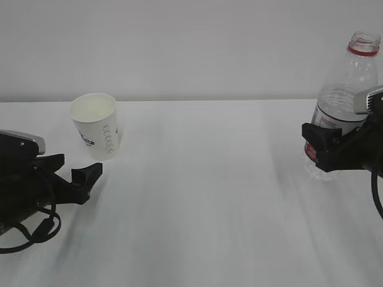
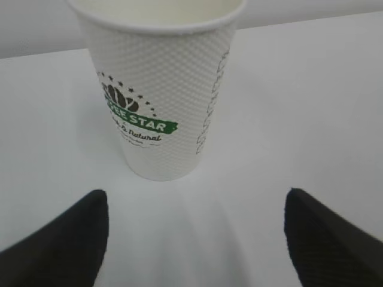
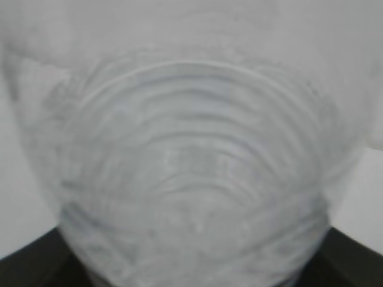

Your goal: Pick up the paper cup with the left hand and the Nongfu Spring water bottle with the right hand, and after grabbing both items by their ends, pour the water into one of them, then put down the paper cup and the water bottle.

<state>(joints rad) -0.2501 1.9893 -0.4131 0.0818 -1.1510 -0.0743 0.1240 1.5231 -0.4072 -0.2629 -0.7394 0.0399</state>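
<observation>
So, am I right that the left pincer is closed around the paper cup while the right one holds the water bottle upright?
Not quite: the left pincer is open and apart from the paper cup, which stands free on the table ahead of it, as the left wrist view shows. The right pincer does hold the water bottle upright.
</observation>
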